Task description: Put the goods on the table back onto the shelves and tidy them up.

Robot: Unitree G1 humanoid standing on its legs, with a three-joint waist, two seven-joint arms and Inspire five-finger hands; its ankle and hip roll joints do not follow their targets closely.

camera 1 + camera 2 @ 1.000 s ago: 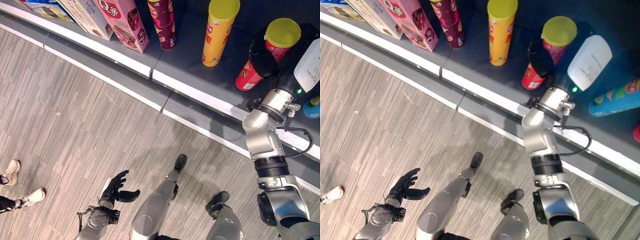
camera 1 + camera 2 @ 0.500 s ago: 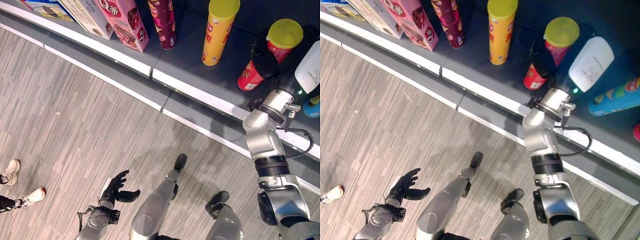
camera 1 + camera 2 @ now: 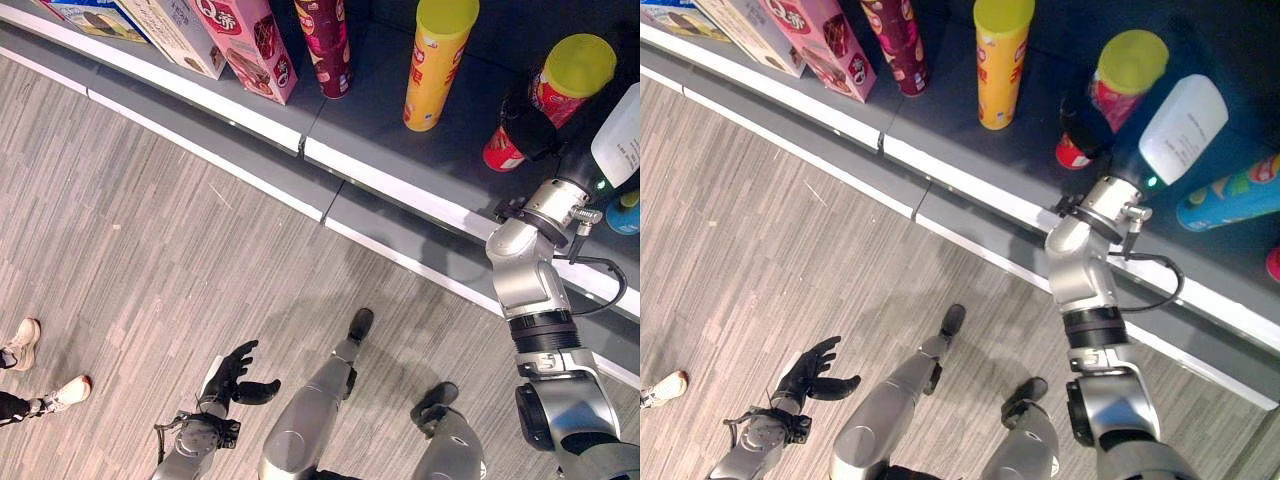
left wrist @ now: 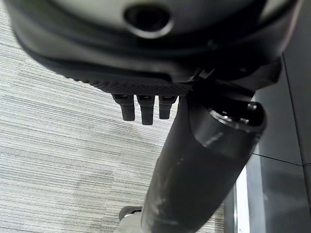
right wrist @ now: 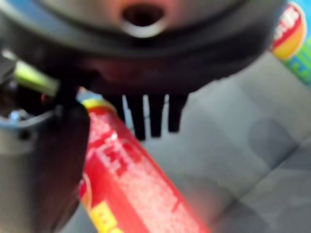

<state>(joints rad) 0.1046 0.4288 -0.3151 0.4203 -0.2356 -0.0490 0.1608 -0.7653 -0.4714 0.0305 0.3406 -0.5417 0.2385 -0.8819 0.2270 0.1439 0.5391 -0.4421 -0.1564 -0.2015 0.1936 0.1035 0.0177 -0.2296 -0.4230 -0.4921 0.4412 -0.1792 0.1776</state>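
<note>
Shelf (image 3: 400, 175): front edge runs just below the cans; open deck between yellow can (image 3: 438, 62) and red can (image 3: 545, 100).
Red can: upright, base near the shelf's front edge, right hand (image 3: 527, 128) wrapped round its lower body.
Risk: low; released upright, it probably stays put.
Left hand (image 3: 235, 375): idle, fingers relaxed, low over the floor.

Red can (image 3: 540, 105) w/ yellow lid; yellow can (image 3: 436, 62); maroon can (image 3: 326, 45); pink box (image 3: 244, 45); white bottle (image 3: 1181, 128); dk grey shelf (image 3: 390, 125); grey streaked floor (image 3: 150, 230).
</note>
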